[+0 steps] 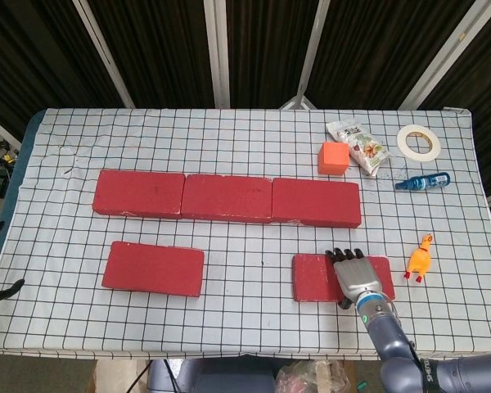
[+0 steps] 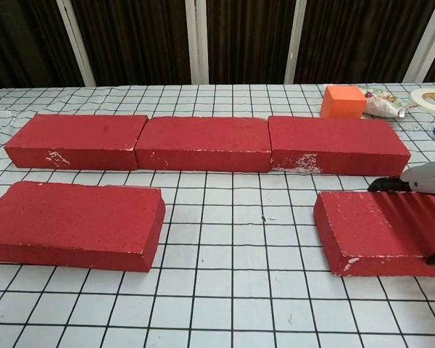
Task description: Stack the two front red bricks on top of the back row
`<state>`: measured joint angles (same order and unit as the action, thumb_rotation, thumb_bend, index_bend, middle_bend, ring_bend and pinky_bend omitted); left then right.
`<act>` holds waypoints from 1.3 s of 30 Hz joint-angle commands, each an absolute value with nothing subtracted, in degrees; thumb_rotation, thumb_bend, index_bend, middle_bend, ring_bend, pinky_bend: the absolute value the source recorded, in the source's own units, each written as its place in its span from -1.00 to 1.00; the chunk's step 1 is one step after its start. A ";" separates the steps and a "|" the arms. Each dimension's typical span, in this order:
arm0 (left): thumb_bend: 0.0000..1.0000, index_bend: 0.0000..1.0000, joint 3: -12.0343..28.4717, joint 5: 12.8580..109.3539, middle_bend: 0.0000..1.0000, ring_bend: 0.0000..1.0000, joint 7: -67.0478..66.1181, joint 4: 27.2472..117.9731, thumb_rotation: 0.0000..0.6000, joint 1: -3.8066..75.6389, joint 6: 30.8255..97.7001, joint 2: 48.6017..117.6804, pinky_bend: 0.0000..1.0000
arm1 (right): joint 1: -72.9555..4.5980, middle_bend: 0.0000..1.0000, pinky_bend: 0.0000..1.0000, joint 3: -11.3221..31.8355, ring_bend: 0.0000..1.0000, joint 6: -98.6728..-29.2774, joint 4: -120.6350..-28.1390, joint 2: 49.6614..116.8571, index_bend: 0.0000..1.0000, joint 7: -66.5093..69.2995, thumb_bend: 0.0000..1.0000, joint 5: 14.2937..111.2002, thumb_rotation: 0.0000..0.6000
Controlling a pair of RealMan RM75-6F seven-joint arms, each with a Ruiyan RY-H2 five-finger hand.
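A table (image 1: 229,131) covered in white black-gridded cloth is set before dark slatted panels. The right hand (image 1: 357,276) is laid over the near-right red brick (image 1: 315,277), fingers extended; a grip cannot be told. The back row (image 1: 227,197) is ranged beyond; no containers are seen

Two front red bricks (image 1: 153,268) (image 1: 319,277) flat; back row (image 1: 227,197) end-to-end.

A bare strip of checked cloth (image 1: 245,237) runs between the back row (image 1: 227,198) and the two front bricks, wide enough for a hand to pass. Another open gap lies between the left front brick (image 1: 153,268) and the right front brick (image 1: 323,277). Behind the row's right end, the orange cube (image 1: 333,158), snack bag (image 1: 358,146), tape roll (image 1: 418,142) and blue bottle (image 1: 423,182) crowd the far corner, and a toy chicken (image 1: 419,259) stands just right of the right front brick.
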<state>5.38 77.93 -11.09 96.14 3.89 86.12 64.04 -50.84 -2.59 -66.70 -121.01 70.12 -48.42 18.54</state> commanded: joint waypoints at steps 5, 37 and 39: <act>-0.87 -0.81 5.51 77.48 -1.00 -1.00 -11.34 96.25 1.00 4.00 85.89 64.07 -0.80 | -50.31 -0.85 -1.00 -2.57 -1.00 -67.76 -120.28 70.78 -1.00 -47.31 -0.53 20.57 1.00; -0.87 -0.78 5.89 75.77 -1.00 -1.00 -12.70 96.42 1.00 3.67 86.19 64.25 -0.80 | -62.95 -0.42 -1.00 10.64 -0.65 -70.65 -129.47 60.48 -0.98 -53.77 -0.53 7.04 1.00; -0.87 -0.78 6.12 75.31 -1.00 -1.00 -13.23 96.33 1.00 3.70 86.30 64.51 -0.80 | -65.69 -0.42 -1.00 13.82 -0.64 -69.19 -127.43 60.69 -0.98 -53.53 -0.53 3.28 1.00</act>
<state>6.03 75.42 -13.12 96.37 3.68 86.26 64.42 -62.45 10.18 -70.98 -129.11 61.11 -53.64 7.21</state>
